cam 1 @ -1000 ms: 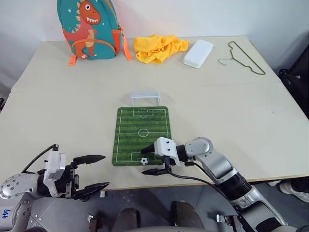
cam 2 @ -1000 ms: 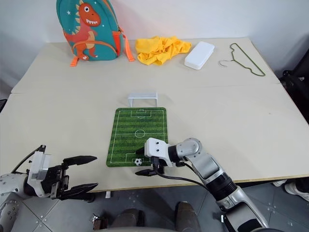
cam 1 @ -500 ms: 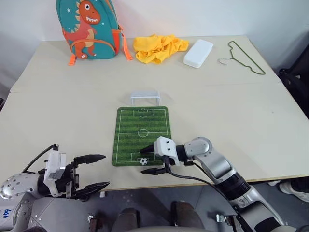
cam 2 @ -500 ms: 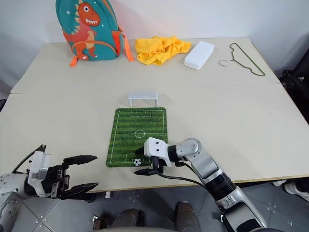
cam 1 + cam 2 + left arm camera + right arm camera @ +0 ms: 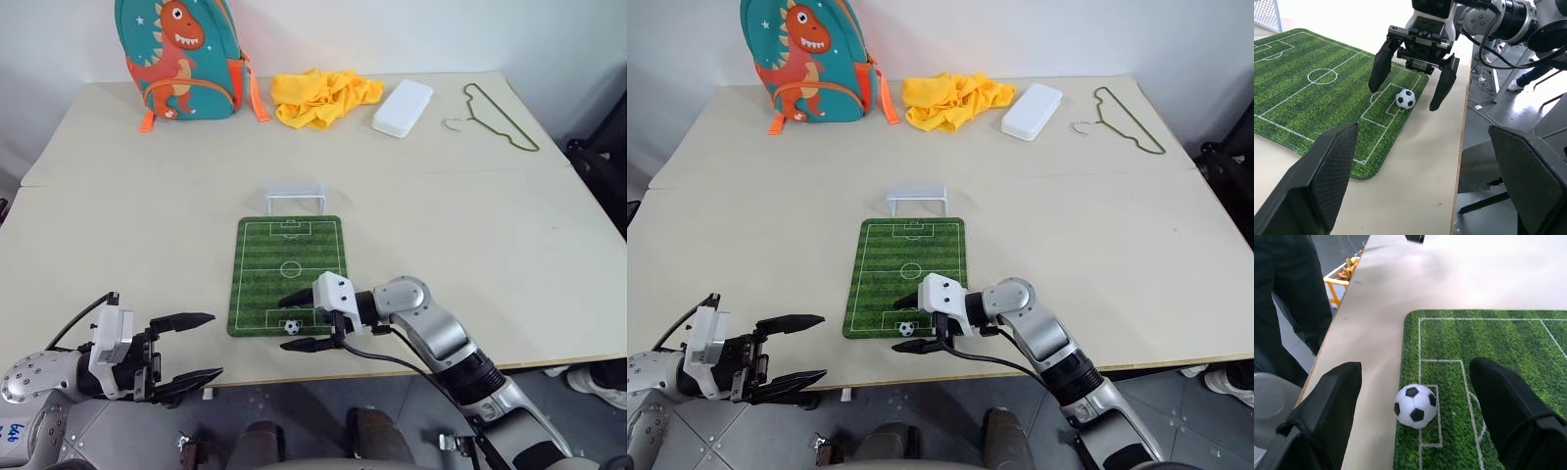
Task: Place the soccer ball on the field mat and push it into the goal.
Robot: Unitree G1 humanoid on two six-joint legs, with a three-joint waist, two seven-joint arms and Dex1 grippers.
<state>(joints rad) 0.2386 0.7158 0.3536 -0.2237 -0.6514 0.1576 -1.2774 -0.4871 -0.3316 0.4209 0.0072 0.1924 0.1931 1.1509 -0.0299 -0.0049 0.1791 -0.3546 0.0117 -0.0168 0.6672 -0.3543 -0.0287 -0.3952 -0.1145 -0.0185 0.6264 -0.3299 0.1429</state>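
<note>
Green field mat (image 5: 288,272), one soccer ball (image 5: 291,326), one goal (image 5: 295,198); right gripper (image 5: 296,321) spread wide, empty, edged slightly left of before.

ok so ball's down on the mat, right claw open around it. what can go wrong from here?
1. The soccer ball sits at the field mat's near edge, close to the table edge. A nudge the wrong way may roll it off.
2. The goal stands beyond the mat's far end, a full mat length away. An off-line push may miss it.
3. The right claw straddles the ball with its fingers open. Either finger may clip it sideways when the claw moves.
</note>
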